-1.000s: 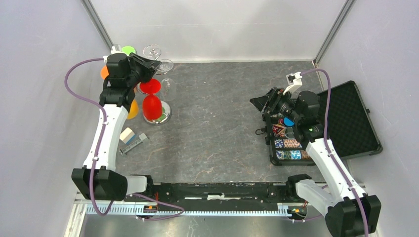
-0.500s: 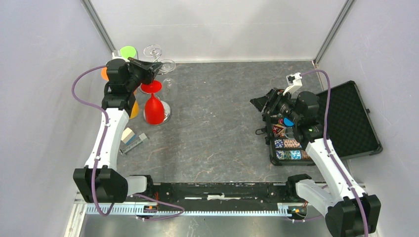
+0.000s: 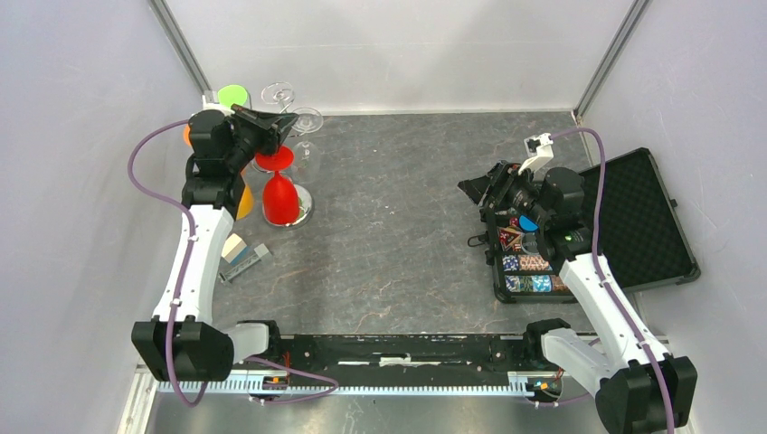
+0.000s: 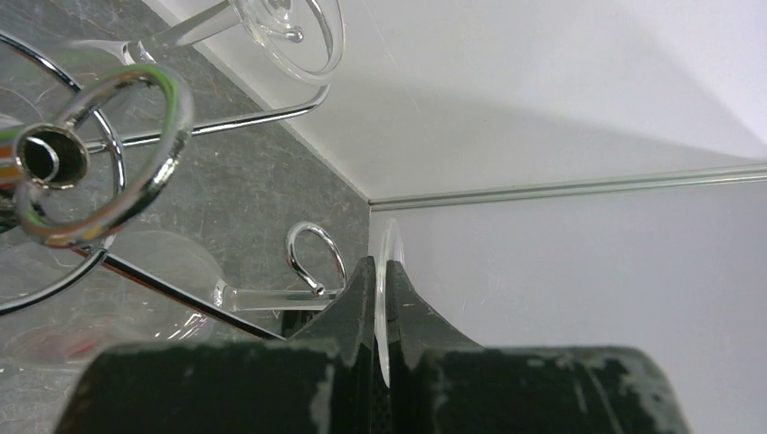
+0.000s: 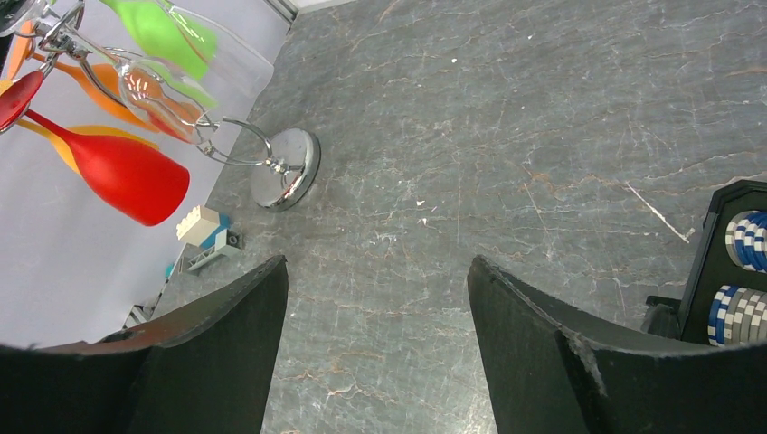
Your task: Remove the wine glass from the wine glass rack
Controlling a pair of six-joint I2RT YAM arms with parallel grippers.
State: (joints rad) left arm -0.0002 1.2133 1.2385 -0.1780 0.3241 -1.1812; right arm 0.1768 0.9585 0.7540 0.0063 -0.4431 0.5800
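Grey marble table point(image 3: 407, 226), white walls point(image 3: 407, 54). Left gripper point(image 4: 381, 271) pinched the glass point(image 4: 260, 296) foot beside the rack point(image 5: 285, 167); right gripper point(image 5: 375, 267) gaped.

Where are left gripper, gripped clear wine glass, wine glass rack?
left gripper point(image 4: 381, 271): left wrist view, between the fingertips.
clear wine glass point(image 4: 271, 295): left wrist view, stem.
wine glass rack point(image 5: 286, 168): right wrist view, round base.

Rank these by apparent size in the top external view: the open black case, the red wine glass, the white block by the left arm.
Largest: black case.
Middle: red wine glass, clearly smaller.
Smallest: white block.
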